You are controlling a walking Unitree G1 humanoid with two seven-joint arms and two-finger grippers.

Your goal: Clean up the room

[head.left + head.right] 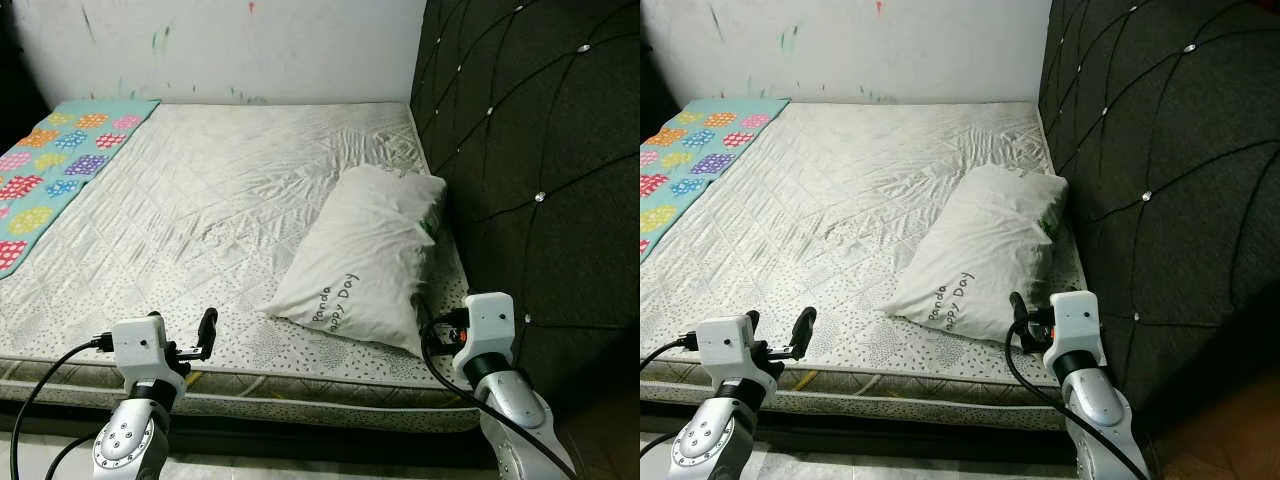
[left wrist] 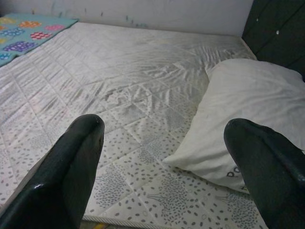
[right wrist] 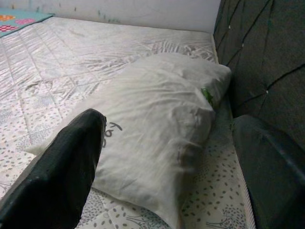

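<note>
I stand at the side edge of a bare quilted mattress (image 1: 220,220), and both my arms are raised just over its near rim. My left gripper (image 2: 164,167) hangs at about seven o'clock in my forward view, its two black fingers (image 2: 71,167) spread wide with nothing between them; it points across the mattress, with dotted fabric under it. My right gripper (image 3: 171,176) sits at about five o'clock, also spread wide and holding nothing, its fingers (image 3: 62,167) aimed at the near end of the pillow (image 1: 365,255). That white pillow lies tilted across the mattress at roughly three to four o'clock, its far corner close against the dark tufted headboard (image 1: 540,180), its near corner just ahead of my right gripper. It bears small dark lettering near the low edge and a bit of green at the side by the headboard. A teal blanket (image 1: 55,165) with coloured blobs lies at ten o'clock, well apart from the pillow. A white wall (image 1: 230,45) with faint paint marks stands at twelve.
</note>
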